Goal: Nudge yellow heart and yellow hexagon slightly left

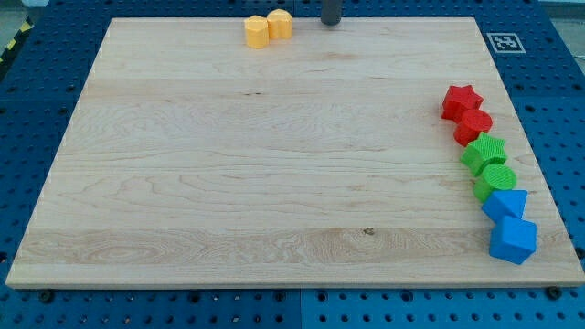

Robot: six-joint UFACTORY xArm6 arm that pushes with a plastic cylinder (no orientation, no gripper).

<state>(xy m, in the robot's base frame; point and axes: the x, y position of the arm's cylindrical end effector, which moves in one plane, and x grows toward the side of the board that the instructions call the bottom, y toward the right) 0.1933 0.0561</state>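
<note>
Two yellow blocks sit touching at the view's top, left of centre. The left one (258,32) looks like the yellow hexagon, the right one (280,24) like the yellow heart; the shapes are hard to tell apart. My tip (330,23) is at the board's top edge, a short way to the right of the right yellow block, with a gap between them.
The wooden board (274,164) lies on a blue pegboard table. Down its right edge runs a line of blocks: red star (462,100), red block (473,125), green block (483,153), green block (494,180), blue block (505,205), blue cube (514,240). A marker tag (504,41) is at top right.
</note>
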